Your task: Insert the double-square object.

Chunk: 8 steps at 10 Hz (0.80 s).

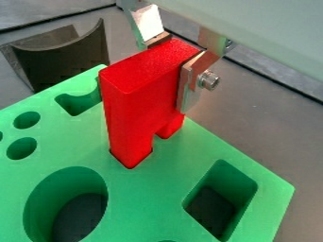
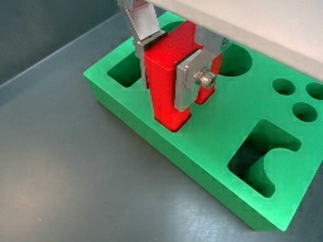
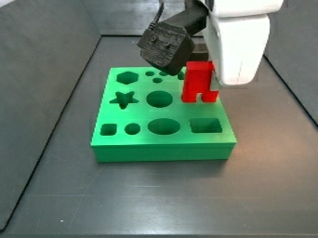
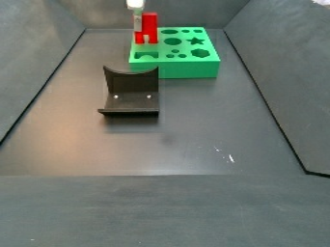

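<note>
The double-square object [image 1: 142, 104] is a bright red stepped block, upright between my gripper's [image 1: 173, 66] silver fingers [image 1: 195, 80], which are shut on its upper part. Its lower end meets a hole of the green board [image 1: 164, 189]; how deep it sits I cannot tell. In the other wrist view the red block [image 2: 168, 90] stands near the green board's [image 2: 139, 123] edge, gripper [image 2: 168, 57] shut on it. In a side view the block [image 3: 196, 82] stands at the board's [image 3: 162, 144] back right under the gripper [image 3: 196, 63]. It also shows far off, red block [image 4: 149, 26], board [image 4: 187, 60].
The board has other holes: a large round one [image 1: 70, 203], a square one [image 1: 221, 198], a star [image 3: 123, 99] and small circles [image 2: 297, 99]. The dark fixture [image 4: 129, 94] stands on the floor in front of the board, also seen in a wrist view [image 1: 57, 47]. Dark walls [image 3: 50, 56] enclose the floor.
</note>
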{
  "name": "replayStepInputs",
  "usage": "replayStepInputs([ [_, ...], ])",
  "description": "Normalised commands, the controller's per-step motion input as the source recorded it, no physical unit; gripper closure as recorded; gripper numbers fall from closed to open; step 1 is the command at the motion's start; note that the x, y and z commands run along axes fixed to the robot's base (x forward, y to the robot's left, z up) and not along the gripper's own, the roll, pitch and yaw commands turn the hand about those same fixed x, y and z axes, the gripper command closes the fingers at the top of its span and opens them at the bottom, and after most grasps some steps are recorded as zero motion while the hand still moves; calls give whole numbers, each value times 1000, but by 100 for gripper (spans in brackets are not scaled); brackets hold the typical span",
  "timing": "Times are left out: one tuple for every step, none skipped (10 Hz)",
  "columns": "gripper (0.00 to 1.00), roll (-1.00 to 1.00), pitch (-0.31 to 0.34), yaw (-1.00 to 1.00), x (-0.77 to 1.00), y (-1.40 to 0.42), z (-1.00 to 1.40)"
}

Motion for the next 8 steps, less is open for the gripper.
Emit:
replayStepInputs([
  [100, -126, -29, 0, 0, 160, -220],
  [100, 0, -11, 0, -31, 0, -63],
  [100, 0, -7, -3, 0, 0, -89],
  [100, -9, -24, 0, 0, 0, -246],
  [100, -73, -74, 0, 0, 43, -351],
  [100, -99, -114, 0, -31, 0, -183],
  [100, 0, -31, 0, -17, 0, 0],
  [100, 0, 0, 0, 0, 0, 0],
])
